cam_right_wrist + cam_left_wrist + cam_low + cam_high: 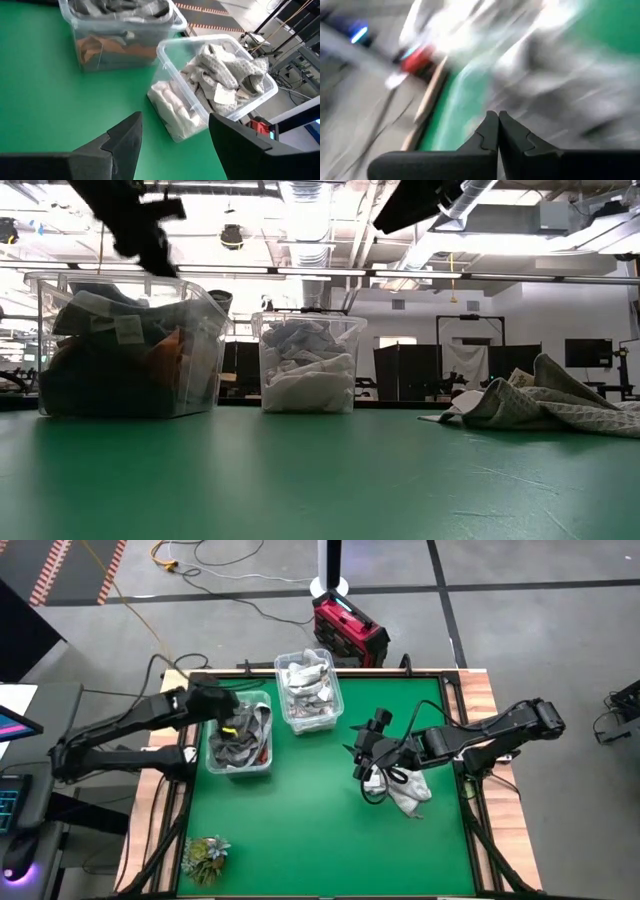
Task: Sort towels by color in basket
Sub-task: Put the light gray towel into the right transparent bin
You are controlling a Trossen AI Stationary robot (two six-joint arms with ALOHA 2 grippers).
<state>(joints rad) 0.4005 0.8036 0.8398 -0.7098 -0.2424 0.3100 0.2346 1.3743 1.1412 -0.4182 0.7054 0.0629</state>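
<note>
High view: left hand (228, 725), pressed together and empty, sits over the dark-towel bin (239, 737). Right hand (362, 755), spread wide, hovers beside the last plaid towel (408, 792) on the tabletop (310, 830). Next up, probably: drop down and pinch it.

Lab hall, exposed ceiling ducts (300, 200), monitor-topped workbenches (470, 370)

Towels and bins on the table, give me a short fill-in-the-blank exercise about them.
1. The left hand hovers over the bin of ____ towels, fingers shut.
2. The right hand is ____ and holds nothing.
3. One plaid towel lies loose on the ____ mat.
4. The plant sits near the mat's ____ corner.

Missing: dark; open; green; front-left
</note>
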